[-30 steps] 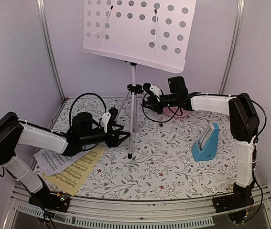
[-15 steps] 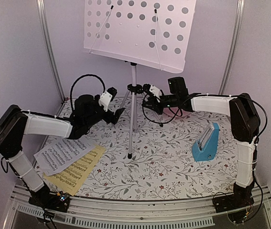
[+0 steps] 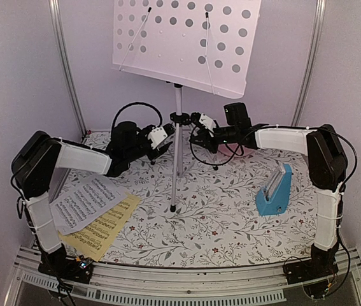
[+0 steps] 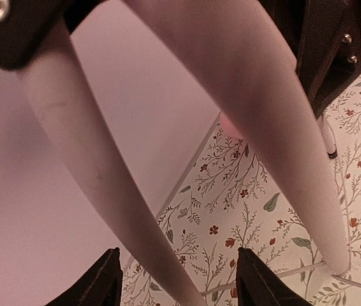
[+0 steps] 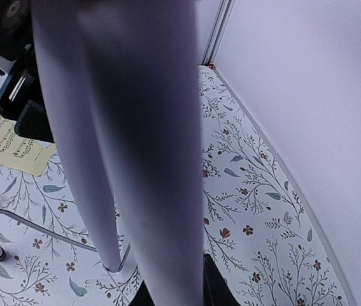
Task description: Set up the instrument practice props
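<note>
sheets: white sheet [image 3: 81, 203] is lying partly over yellow sheet [image 3: 107, 228] at the near left of the table [image 3: 218, 220], neither being held
metronome [image 3: 274, 190]: is standing upright at the right, well apart from both arms
left gripper [image 3: 164, 135]: having swung up from beside the sheets, is now straddling one leg [image 4: 104, 191] of the stand [image 3: 178, 102], jaws standing apart, not clamping
right gripper [image 3: 199, 121]: is staying closed on the stand by its leg hub
meaning: both arms are probably bracing or spreading the legs, with the sheets waiting
desk [image 3: 186, 38]: is carrying no sheet yet
</note>
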Available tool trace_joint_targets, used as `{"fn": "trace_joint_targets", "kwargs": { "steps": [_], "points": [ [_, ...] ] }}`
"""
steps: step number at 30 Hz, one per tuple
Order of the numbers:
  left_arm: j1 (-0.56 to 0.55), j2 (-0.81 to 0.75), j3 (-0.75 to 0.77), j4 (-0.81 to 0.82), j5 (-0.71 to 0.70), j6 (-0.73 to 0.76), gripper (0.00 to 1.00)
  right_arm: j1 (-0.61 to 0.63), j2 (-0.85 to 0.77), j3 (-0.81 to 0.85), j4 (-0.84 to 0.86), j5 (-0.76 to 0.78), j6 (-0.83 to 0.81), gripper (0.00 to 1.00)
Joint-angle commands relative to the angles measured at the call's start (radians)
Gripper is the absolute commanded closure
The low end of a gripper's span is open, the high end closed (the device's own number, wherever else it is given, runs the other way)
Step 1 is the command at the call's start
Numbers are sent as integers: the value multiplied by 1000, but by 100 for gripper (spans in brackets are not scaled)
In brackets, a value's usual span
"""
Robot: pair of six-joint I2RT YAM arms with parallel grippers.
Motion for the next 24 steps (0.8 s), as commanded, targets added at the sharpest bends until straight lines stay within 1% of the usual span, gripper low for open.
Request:
{"fn": "trace_joint_targets", "kwargs": {
  "steps": [1,3,4,7,10,14,16,21,24],
  "points": [
    [10,65,31,94,3,64,40,-3,2,-39,-209,36,79,100],
    [13,79,30,138,-20,74,45,-3,-4,-39,-217,44,75,100],
    [15,118,30,153,-23,84,47,-3,-8,-41,-219,48,73,100],
    [19,141,32,169,-13,111,55,-3,-17,-45,-223,56,71,100],
    [31,138,36,169,10,114,65,-3,-22,-52,-227,76,66,100],
    [51,128,37,165,25,121,72,-12,-43,-73,-242,121,50,100],
    [62,127,41,157,28,124,77,-30,-61,-88,-242,128,47,100],
    [72,142,65,150,13,135,96,-75,-99,-139,-238,150,43,100],
    [74,166,83,154,-2,142,98,-83,-109,-155,-237,160,35,100]
  ]
}}
